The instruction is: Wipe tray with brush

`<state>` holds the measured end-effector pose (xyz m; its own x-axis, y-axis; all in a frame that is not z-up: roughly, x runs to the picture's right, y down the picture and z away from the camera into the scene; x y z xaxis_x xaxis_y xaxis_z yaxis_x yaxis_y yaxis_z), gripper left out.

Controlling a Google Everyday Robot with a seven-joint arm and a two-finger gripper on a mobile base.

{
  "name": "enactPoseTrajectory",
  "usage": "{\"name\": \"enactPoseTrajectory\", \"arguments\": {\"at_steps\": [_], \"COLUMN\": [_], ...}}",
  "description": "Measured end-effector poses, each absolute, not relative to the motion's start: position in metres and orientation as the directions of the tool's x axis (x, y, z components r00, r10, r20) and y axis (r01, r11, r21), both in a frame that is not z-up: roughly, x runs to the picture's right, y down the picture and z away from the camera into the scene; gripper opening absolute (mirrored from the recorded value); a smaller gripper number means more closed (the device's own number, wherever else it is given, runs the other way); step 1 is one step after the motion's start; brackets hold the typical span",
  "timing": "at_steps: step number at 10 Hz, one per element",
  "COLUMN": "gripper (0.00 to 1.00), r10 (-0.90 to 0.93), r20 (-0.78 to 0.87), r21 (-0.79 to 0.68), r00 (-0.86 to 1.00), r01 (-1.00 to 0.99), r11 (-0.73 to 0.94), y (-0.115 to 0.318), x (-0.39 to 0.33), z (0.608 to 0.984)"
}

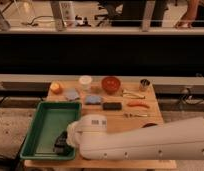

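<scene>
The gripper (60,143) hangs well above the near right corner of the tray (41,120). Whether it is apart or clamped, I cannot tell, nor pick the brush out from its dark shape. The tray lies on the left of the worktop (151,99). Beyond it lie a black block (112,106) and a red bowl (111,84). The white arm (145,145) reaches in from the right along the front edge.

My gripper (60,143), above the tray's (42,125) near right corner, is a dark blur; I can't tell the brush from it. My arm (145,145) hides the table's (120,114) front.
</scene>
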<state>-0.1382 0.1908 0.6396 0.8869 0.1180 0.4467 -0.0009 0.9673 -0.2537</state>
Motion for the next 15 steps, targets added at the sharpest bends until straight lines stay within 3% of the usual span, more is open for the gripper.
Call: {"name": "enactPoseTrajectory", "arguments": {"at_steps": [9, 15], "gripper": [0.0, 0.0], "r10": [0.051, 0.011], "r20": [0.405, 0.414], "r21": [-0.193, -0.173], "r00": [0.913, 0.91], "r01": [0.031, 0.067], "r11": [0.981, 0.983], "y": [0.131, 0.074], "x": [-0.118, -0.116], "z": [0.684, 0.733]}}
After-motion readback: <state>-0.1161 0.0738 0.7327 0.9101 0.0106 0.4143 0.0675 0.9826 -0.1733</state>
